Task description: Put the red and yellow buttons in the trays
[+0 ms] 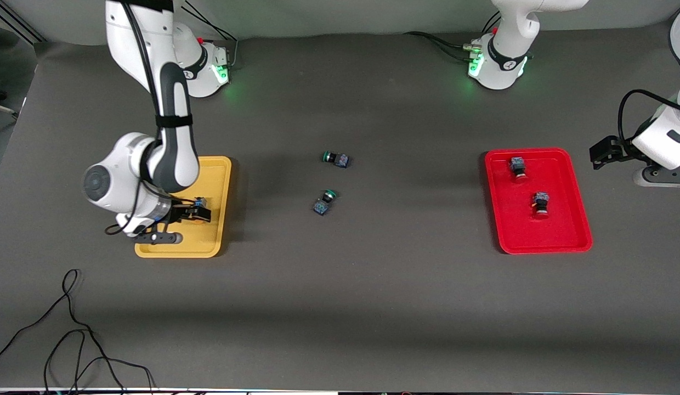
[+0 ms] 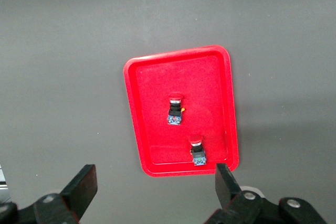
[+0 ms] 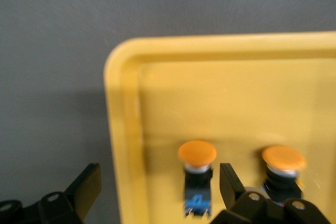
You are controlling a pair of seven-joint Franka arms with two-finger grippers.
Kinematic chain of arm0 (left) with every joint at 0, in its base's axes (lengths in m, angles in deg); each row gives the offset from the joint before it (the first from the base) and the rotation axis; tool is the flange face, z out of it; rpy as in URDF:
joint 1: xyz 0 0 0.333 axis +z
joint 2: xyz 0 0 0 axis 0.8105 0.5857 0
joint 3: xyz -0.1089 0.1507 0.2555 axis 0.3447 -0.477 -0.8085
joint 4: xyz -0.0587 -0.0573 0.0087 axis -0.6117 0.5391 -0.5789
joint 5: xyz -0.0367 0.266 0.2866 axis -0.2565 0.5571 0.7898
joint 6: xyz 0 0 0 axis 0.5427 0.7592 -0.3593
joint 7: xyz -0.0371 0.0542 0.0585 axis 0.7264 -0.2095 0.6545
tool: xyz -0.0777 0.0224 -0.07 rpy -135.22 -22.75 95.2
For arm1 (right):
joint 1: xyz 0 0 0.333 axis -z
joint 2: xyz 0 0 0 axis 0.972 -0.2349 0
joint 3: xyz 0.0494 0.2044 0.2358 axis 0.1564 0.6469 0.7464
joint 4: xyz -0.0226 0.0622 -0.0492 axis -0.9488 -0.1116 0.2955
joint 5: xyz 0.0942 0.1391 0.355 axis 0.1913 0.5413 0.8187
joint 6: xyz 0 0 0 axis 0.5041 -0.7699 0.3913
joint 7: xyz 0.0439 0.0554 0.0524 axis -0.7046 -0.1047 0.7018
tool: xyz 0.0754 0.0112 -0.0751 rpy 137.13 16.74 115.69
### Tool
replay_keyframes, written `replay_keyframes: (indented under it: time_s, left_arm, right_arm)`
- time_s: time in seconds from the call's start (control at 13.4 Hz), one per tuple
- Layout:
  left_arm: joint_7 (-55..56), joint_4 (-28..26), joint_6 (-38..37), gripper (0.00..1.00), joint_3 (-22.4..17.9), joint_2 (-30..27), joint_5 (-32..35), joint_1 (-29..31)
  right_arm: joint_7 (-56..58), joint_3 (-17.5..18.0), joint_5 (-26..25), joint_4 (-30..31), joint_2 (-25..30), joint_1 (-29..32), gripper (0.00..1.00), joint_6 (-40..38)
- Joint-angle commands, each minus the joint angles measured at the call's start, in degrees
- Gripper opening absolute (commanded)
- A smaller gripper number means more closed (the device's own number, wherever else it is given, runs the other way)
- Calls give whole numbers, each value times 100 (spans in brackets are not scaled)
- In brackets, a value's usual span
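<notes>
The yellow tray (image 1: 215, 181) lies at the right arm's end of the table. In the right wrist view the tray (image 3: 220, 93) holds two yellow buttons, one (image 3: 197, 174) between my fingers and one (image 3: 283, 169) beside it. My right gripper (image 3: 159, 182) is open low over the tray's rim (image 1: 193, 215), gripping nothing. The red tray (image 1: 559, 230) holds two red buttons (image 1: 519, 166) (image 1: 540, 203). My left gripper (image 1: 594, 153) hangs open and empty beside the red tray, toward the left arm's end. Its wrist view shows the tray (image 2: 152, 93), both red buttons (image 2: 175, 109) (image 2: 197, 150) and the open gripper (image 2: 156, 182).
Two green-capped buttons (image 1: 335, 158) (image 1: 324, 202) lie on the dark table between the trays. A loose black cable (image 1: 71, 329) curls near the table's front edge at the right arm's end. The robots' bases (image 1: 208, 66) (image 1: 496, 66) stand along the table's back edge.
</notes>
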Motion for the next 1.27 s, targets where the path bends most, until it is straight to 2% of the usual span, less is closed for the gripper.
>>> replay_keyframes:
  time_s: [0.0,0.07,0.3,0.6,0.75,0.9,1.05,1.2]
  left_arm:
    - [-11,78,38,100,530,-11,-159,562]
    - [-11,87,46,100,619,-2,-230,677]
    - [216,113,-76,100,568,-20,-423,530]
    - [472,131,-243,100,550,-29,-616,511]
    - [472,140,-279,100,541,-29,-731,546]
    - [429,140,-287,100,533,-29,-688,546]
    - [411,349,-313,100,541,-3,-652,546]
    - [175,412,-498,100,524,7,-652,590]
  right_arm:
    - [-700,-930,-527,-765,188,-639,100,-1223]
    - [-789,-1317,-572,-976,188,-903,100,-1663]
    - [-825,-2031,-818,-1311,188,-1379,100,-2185]
    - [-1017,-2130,-1020,-1681,240,-1363,100,-2450]
    - [-1263,-2034,-1527,-1787,730,-1310,100,-2459]
    - [-1658,-1448,-2116,-1857,1450,-891,100,-2459]
    - [-2158,-316,-2801,-1884,2215,39,100,-2459]
    - [-2546,1168,-3426,-1840,2813,1338,100,-2459]
